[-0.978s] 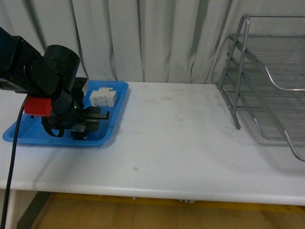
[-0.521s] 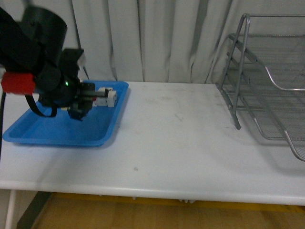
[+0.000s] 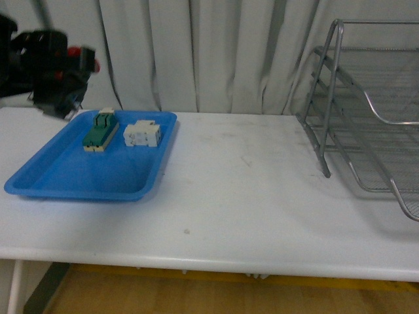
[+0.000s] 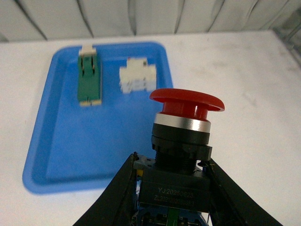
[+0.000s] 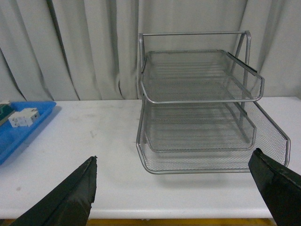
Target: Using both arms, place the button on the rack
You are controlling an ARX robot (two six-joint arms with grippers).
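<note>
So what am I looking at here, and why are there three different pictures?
It is a robot with two arms, and each picture comes from a different camera. The front view looks out from its body over the white table. A blue tray holds a green block and a white part; the silver rack stands on the other side. The left wrist camera shows the left gripper with its jaws shut on the red-capped button, lifted above the tray. The right wrist camera shows the right gripper open, facing the rack.

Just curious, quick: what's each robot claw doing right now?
Left gripper: closed on the red-capped, dark-bodied push button.
Right gripper: open, holding nothing.
</note>
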